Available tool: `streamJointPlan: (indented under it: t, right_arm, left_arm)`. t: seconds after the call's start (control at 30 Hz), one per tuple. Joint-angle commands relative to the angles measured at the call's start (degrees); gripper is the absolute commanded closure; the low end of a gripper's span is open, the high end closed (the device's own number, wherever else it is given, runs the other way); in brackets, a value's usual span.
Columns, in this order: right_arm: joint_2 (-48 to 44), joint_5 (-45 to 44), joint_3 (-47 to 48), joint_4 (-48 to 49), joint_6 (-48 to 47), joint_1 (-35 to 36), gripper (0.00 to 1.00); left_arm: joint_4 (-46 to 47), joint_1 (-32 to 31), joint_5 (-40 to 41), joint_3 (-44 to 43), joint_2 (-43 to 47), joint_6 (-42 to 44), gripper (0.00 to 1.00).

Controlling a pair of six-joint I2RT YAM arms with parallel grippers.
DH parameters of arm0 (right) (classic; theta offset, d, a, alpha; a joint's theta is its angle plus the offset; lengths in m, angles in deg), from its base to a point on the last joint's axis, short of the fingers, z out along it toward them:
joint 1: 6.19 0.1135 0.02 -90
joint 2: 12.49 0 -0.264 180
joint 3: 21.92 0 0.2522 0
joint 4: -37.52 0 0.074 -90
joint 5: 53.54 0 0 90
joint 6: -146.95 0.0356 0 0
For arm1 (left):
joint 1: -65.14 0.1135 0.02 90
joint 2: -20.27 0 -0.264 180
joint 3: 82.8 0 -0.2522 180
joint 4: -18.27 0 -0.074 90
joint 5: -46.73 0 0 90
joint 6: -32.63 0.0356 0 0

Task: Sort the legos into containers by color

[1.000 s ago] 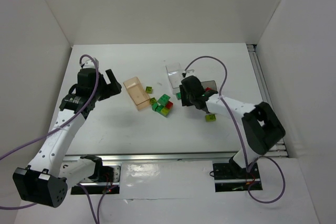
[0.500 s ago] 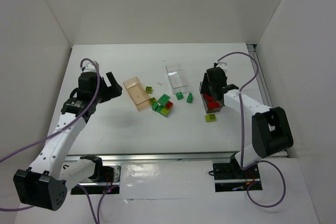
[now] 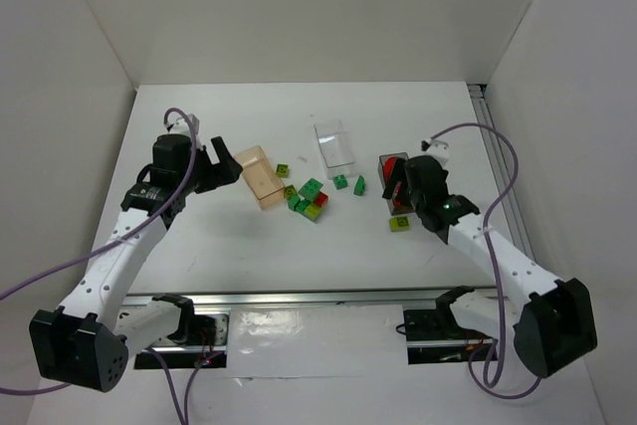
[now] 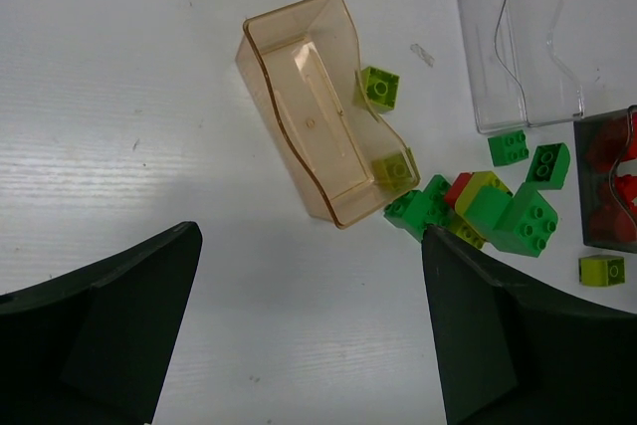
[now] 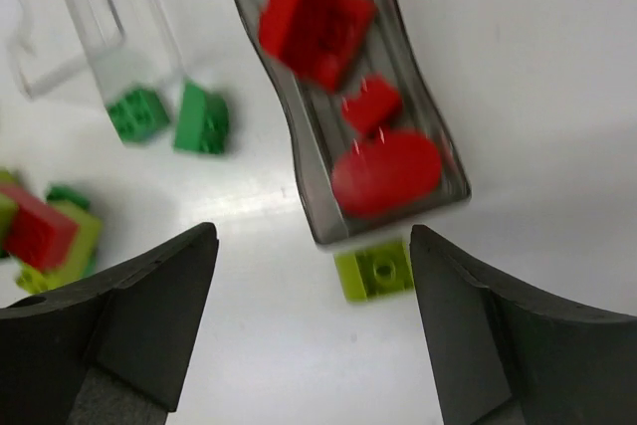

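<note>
The legos lie mid-table: a mixed pile [image 3: 309, 198] of green, lime and red bricks, two green ones [image 3: 348, 183], and lime ones [image 3: 283, 169] [image 3: 399, 223]. The grey container [image 5: 328, 211] holds several red bricks [image 5: 317, 17]. My right gripper [image 5: 314, 236] hovers open and empty over its near end, with a lime brick [image 5: 376, 271] just below. My left gripper [image 4: 310, 246] is open and empty, just short of the peach container [image 4: 309, 106]. A lime brick [image 4: 379, 88] lies beside that container. The clear container [image 4: 518, 42] holds nothing.
White walls enclose the table on three sides. A metal rail [image 3: 493, 161] runs along the right edge, behind the grey tray [image 3: 391, 161]. Purple cables loop off both arms. In the top view the left gripper [image 3: 224, 161] is left of the peach tray [image 3: 259, 176].
My right gripper went from the green bricks to the grey tray, opened there and drew back toward the near edge. The left gripper edged slightly toward the peach tray.
</note>
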Motion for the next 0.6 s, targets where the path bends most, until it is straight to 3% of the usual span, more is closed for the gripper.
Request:
streamJointPlan:
  t: [0.0, 0.13, 0.37, 0.43, 0.57]
  right_arm:
    - [-4.5, -0.7, -6.2, -9.1, 9.4, 1.9, 0.14]
    - [-8.0, 0.4, -9.5, -6.3, 12.7, 2.6, 0.08]
    - [4.8, -0.5, -8.1, -4.6, 16.0, 2.6, 0.07]
    - [5.4, 0.3, -9.6, 1.5, 12.9, 2.6, 0.07]
    - [9.8, -0.9, -9.4, 4.8, 8.3, 2.6, 0.05]
  left_arm:
    - [2.5, -0.4, -0.6, -1.0, 0.3, -0.1, 0.01]
    - [2.5, -0.4, -0.6, -1.5, 0.8, 0.4, 0.01]
    - [2.5, -0.9, -0.1, -2.6, 0.8, 0.9, 0.01]
    - [2.5, -0.9, -0.1, -2.6, 0.8, 0.9, 0.01]
    - [2.5, -0.9, -0.1, -2.6, 0.3, 1.5, 0.01]
